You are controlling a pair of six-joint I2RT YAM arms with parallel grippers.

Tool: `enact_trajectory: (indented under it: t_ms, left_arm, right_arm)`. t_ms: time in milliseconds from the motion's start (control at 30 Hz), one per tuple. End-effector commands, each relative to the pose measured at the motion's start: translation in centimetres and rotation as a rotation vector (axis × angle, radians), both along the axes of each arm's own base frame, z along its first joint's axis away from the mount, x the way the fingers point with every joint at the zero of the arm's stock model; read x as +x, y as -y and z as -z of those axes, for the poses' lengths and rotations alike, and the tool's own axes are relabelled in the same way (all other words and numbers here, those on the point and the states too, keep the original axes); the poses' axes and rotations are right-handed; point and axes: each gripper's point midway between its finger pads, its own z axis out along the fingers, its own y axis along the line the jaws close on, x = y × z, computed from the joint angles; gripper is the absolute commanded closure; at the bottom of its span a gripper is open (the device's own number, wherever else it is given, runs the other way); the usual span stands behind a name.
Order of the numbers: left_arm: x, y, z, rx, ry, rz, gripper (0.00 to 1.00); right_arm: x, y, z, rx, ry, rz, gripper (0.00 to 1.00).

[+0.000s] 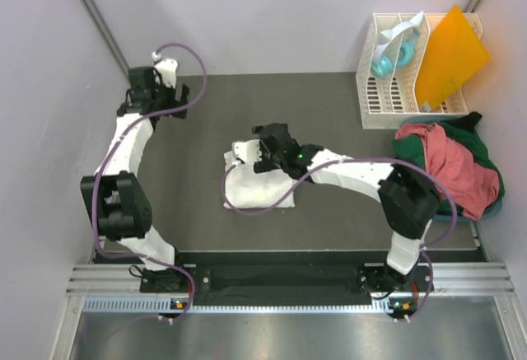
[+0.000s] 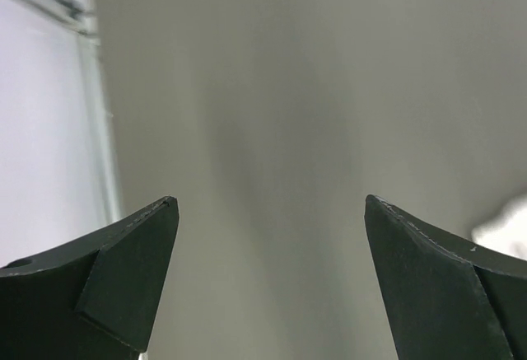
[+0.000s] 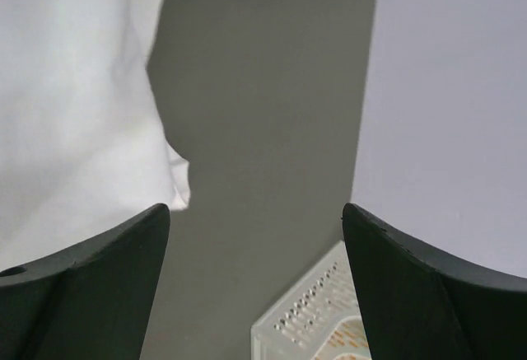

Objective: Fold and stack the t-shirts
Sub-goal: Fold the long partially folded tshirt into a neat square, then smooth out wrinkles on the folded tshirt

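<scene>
A white t-shirt (image 1: 247,183) lies folded in a compact bundle in the middle of the grey table. My right gripper (image 1: 265,142) hovers at its far right edge, open, with nothing between the fingers. In the right wrist view the white t-shirt (image 3: 74,105) fills the left side, beside the open right gripper (image 3: 255,212). A salmon-red t-shirt (image 1: 449,162) lies crumpled on a dark green one (image 1: 482,150) at the right edge. My left gripper (image 1: 177,96) is open at the far left, over bare table (image 2: 272,88), its jaws wide apart and empty (image 2: 272,203).
A white slatted rack (image 1: 380,96) stands at the back right with a stiff orange sheet (image 1: 449,55) and a pale blue object (image 1: 387,59) in it. The rack's corner (image 3: 309,319) shows low in the right wrist view. Walls close in on both sides.
</scene>
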Motion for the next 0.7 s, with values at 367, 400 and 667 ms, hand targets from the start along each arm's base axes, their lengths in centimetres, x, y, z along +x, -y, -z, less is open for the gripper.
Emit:
enact_trajectory:
  t_ms: [367, 400, 667]
  left_arm:
    - [-5.1, 2.1, -2.5, 0.107, 0.088, 0.136, 0.01]
    - [-5.2, 2.1, -2.6, 0.108, 0.088, 0.135, 0.01]
    - [-5.9, 2.1, -4.6, 0.131, 0.144, 0.142, 0.01]
  right_arm:
    - [-6.6, 0.6, 4.2, 0.099, 0.133, 0.177, 0.09]
    - [-6.6, 0.8, 5.8, 0.099, 0.103, 0.207, 0.09]
    - [-6.6, 1.0, 14.2, -0.027, 0.103, 0.242, 0.07]
